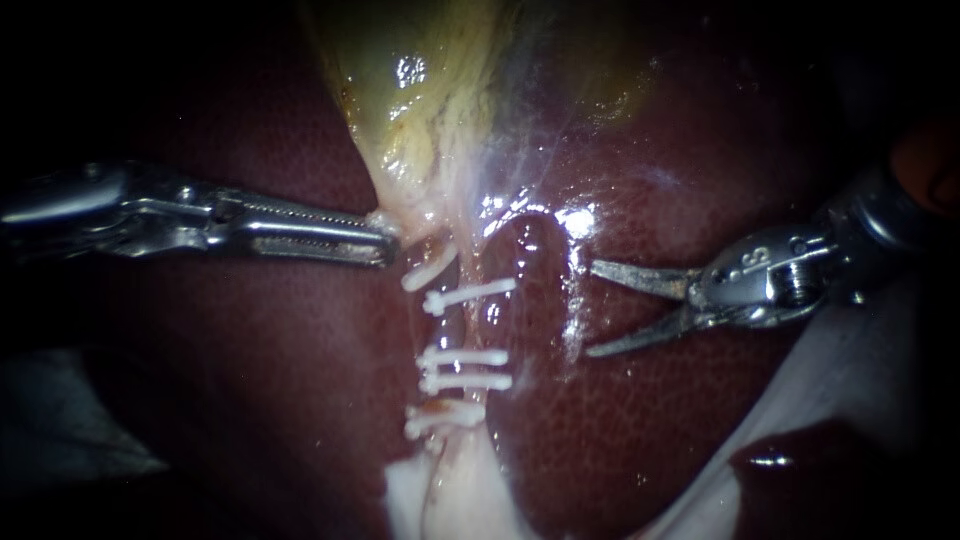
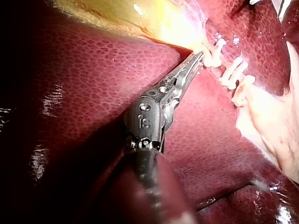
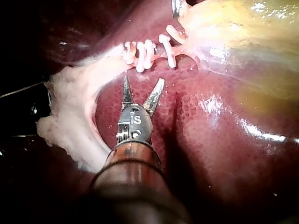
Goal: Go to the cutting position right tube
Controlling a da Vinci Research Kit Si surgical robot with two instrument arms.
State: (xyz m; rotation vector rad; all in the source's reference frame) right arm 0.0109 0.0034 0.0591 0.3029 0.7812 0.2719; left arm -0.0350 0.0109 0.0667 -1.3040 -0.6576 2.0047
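Jaws wide on the right instrument (image 1: 592,308) — it comes in from the right edge, shaft slanting down toward the centre, its two thin blades pointing left at the clipped tubes, one blade above, one below, a clear gap between them and nothing in it. The blade tips hover over the liver (image 1: 250,380), near the right tube (image 1: 468,328) but apart from it. That tube runs top to bottom through the middle of the endoscope view, crossed by white clips (image 1: 468,294) — one above and a pair below, with a bare stretch between them roughly level with the open blades. From the right wrist camera the blades fork ahead of the shaft, with the row of clips just ahead of the tips, not touching. On the other side, the left instrument (image 1: 385,240) lies nearly level, reaching in from the left edge, its long toothed jaws pinched on pale tissue at the narrow lower end of the gallbladder (image 1: 420,90), just above the uppermost clip. The left wrist camera agrees: jaws together, tips at the yellowish tissue edge, clips just beside.
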